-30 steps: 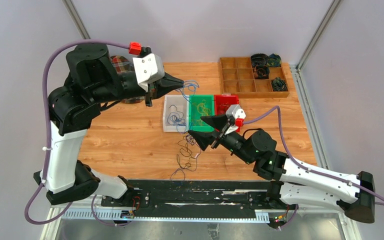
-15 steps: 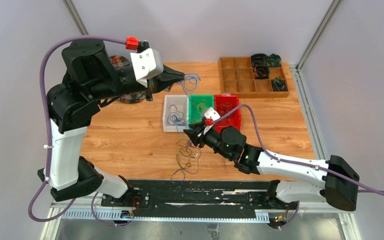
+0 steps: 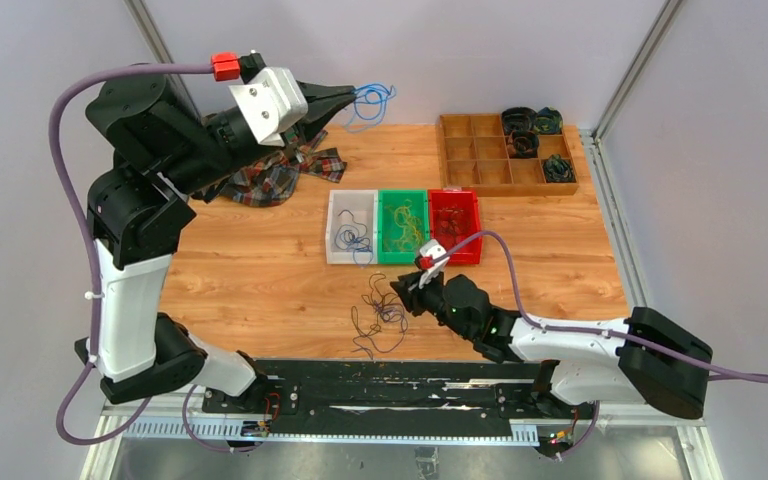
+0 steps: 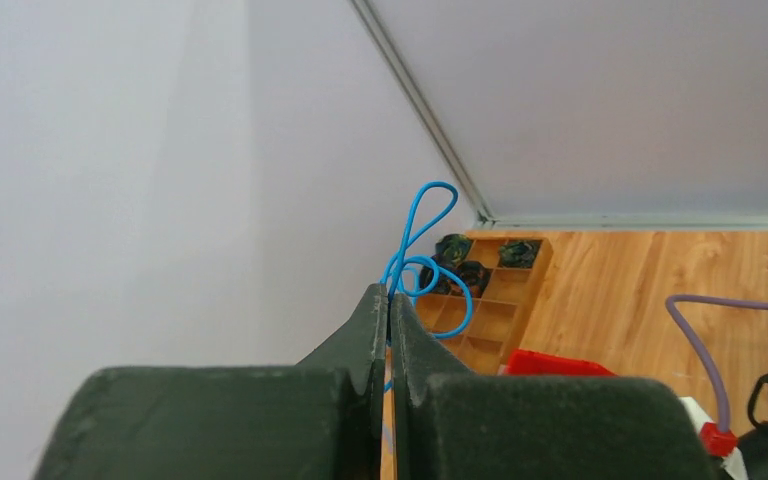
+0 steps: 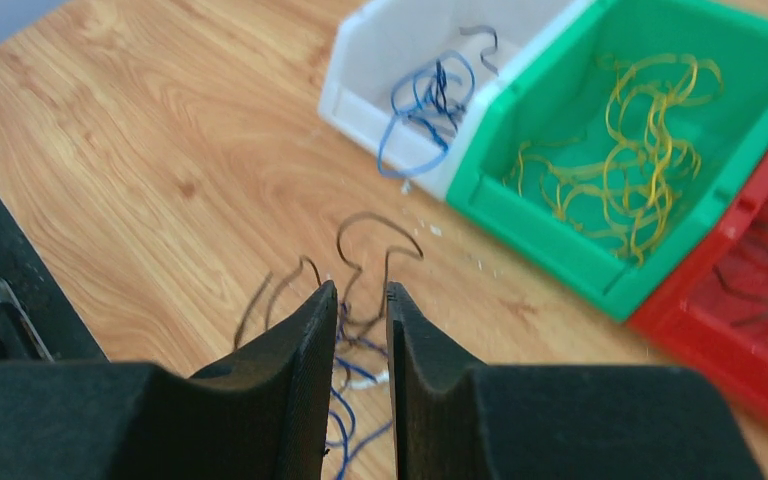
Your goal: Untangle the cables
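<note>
My left gripper (image 3: 353,97) is raised high at the back, shut on a blue cable (image 3: 373,100) that loops out past its tips. The left wrist view shows that blue cable (image 4: 428,232) pinched between the closed fingers of the left gripper (image 4: 390,297). A loose tangle of dark and blue cables (image 3: 380,315) lies on the table near the front. My right gripper (image 3: 400,292) sits low at its right edge. In the right wrist view the right gripper (image 5: 360,292) has a narrow gap, with dark wire loops (image 5: 375,235) and blue strands (image 5: 360,405) running between the fingers.
Three bins stand mid-table: a white bin (image 3: 330,230) with blue cables, a green bin (image 3: 402,259) with yellow ones and a red bin (image 3: 455,194) with dark ones. A wooden compartment tray (image 3: 480,175) is at the back right. A plaid cloth (image 3: 280,178) lies at the back left.
The left arm lifted up and back, carrying the blue cable away from the bins. The right gripper swung down to the tangle and its jaws narrowed.
</note>
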`<action>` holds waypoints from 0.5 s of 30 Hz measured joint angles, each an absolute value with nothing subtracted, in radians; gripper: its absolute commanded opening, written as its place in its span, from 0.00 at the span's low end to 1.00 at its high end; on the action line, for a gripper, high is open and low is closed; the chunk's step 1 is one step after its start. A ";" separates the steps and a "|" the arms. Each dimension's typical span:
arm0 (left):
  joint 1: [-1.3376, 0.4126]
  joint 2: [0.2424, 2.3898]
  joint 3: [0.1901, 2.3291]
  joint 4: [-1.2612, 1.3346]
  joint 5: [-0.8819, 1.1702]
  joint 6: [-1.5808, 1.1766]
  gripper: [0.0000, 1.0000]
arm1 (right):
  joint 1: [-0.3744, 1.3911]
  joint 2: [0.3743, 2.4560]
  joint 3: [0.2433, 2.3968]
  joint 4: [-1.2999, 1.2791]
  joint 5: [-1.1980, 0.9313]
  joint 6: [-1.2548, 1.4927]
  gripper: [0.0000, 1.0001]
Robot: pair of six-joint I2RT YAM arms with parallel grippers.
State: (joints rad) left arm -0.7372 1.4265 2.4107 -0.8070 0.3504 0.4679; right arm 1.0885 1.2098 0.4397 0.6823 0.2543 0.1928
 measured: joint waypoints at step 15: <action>-0.737 1.276 1.856 -0.703 0.186 0.577 0.01 | 1.089 0.847 0.241 0.570 0.369 0.279 0.30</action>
State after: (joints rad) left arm -0.7368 1.2762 1.8561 -0.7029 0.1864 0.5770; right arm 1.0885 0.8471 0.2413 0.5701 0.3687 0.2787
